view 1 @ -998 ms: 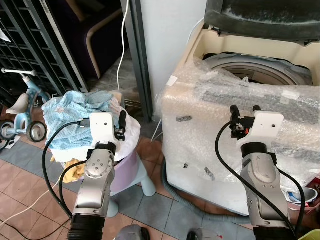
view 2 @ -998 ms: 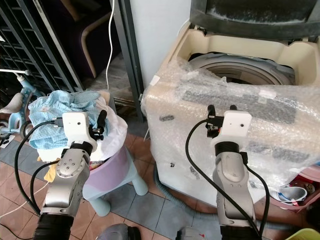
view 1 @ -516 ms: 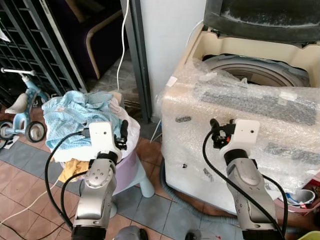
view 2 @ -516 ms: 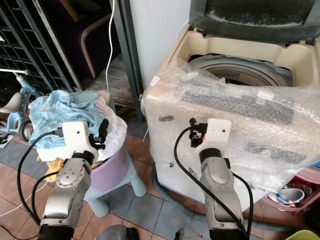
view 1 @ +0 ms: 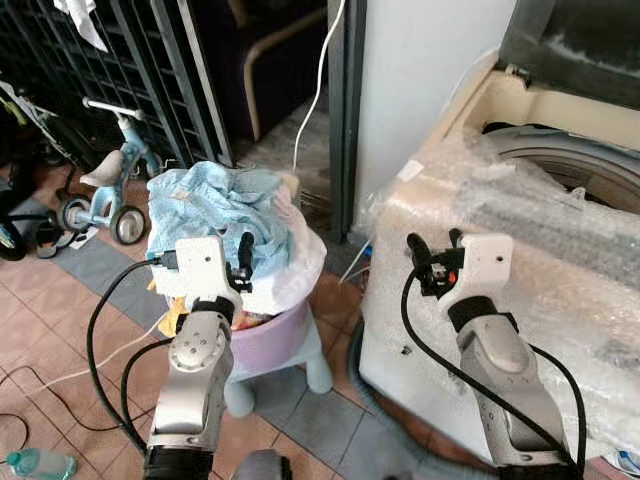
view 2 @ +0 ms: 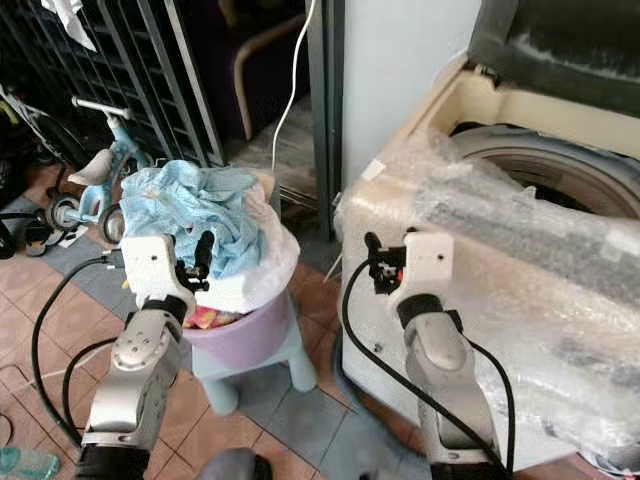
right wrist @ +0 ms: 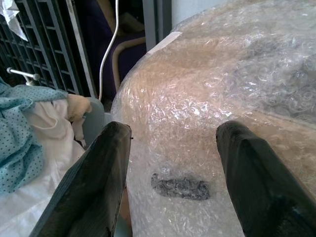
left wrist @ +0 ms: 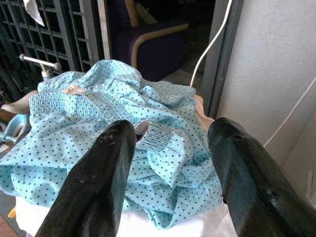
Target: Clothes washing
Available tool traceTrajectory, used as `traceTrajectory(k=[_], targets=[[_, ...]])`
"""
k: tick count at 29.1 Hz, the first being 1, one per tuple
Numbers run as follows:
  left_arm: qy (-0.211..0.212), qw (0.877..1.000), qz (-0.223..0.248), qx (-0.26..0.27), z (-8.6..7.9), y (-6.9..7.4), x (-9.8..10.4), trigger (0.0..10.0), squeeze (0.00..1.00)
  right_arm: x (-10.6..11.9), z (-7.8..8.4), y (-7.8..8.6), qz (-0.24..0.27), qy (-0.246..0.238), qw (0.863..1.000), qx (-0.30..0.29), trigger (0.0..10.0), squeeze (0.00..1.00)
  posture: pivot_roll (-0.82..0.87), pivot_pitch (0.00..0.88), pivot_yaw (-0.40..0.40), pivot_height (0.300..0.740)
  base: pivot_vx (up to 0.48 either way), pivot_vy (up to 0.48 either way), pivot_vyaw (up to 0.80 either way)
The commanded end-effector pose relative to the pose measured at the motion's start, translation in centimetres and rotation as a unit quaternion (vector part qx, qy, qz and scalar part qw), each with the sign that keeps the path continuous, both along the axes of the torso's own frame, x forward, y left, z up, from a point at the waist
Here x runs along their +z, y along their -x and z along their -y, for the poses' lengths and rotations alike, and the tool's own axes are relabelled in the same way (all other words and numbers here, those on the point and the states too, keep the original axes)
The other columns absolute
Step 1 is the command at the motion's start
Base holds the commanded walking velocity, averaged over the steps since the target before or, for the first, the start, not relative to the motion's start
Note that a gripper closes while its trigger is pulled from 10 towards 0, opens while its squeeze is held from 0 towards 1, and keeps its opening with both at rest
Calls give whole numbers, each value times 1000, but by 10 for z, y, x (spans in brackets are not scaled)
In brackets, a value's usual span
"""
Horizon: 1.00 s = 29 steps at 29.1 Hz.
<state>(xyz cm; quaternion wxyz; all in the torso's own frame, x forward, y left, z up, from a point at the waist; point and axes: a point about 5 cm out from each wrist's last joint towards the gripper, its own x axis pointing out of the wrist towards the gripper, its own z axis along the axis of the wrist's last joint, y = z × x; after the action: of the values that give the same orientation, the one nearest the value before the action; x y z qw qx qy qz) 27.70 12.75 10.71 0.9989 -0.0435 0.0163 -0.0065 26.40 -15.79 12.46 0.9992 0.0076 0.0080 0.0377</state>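
Note:
A light blue dotted garment (view 1: 225, 205) lies crumpled on top of a heap of laundry in a lavender basket (view 1: 268, 335), over a white cloth (view 1: 290, 270). My left gripper (left wrist: 173, 131) is open and empty, held just above and in front of the blue garment, apart from it. To the right stands a cream top-loading washing machine (view 1: 560, 260) wrapped in bubble wrap, lid up, its drum (view 1: 580, 165) showing. My right gripper (view 1: 435, 245) is open and empty, close before the machine's wrapped front corner.
The basket rests on a pale blue stool (view 1: 310, 365) on a tiled floor. A child's tricycle (view 1: 105, 190) and a black metal grille (view 1: 120, 70) stand at the left. A grey door post (view 1: 345, 110) with a white cable (view 1: 315, 80) rises between basket and machine. A plastic bottle (view 1: 35, 463) lies on the floor.
The camera has swung left, so basket and washing machine sit further right in the picture. Both grippers remain raised, open and empty.

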Motion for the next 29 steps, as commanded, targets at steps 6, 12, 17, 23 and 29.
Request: traceTrajectory(k=[6, 12, 17, 23, 29], targets=[[-16, 1000, 8, 10, -5, 1, 0, 10000, 0, -3, -4, -4, -7, 41, 999, -6, 10000, 0, -66, 59, 60, 740, 0, 480, 0], [-36, 999, 16, 18, -7, 1, -1, 10000, 0, -7, -14, -3, -21, 14, 999, 20, 10000, 0, -67, 57, 57, 740, 0, 316, 0], [-24, 1000, 14, 5, -2, 1, 1, 10000, 0, -3, -15, -2, -3, 25, 998, 51, 10000, 0, -62, 61, 53, 740, 0, 0, 320], [-6, 1000, 11, -3, 0, -1, 2, 10000, 0, 1, -11, -8, 10, 38, 998, 45, 10000, 0, -61, 70, 51, 740, 0, 0, 798], [-11, 1000, 14, -5, -2, 1, 0, 10000, 0, 2, -12, -9, 13, 33, 998, 55, 10000, 0, -63, 78, 51, 740, 168, 0, 659]])
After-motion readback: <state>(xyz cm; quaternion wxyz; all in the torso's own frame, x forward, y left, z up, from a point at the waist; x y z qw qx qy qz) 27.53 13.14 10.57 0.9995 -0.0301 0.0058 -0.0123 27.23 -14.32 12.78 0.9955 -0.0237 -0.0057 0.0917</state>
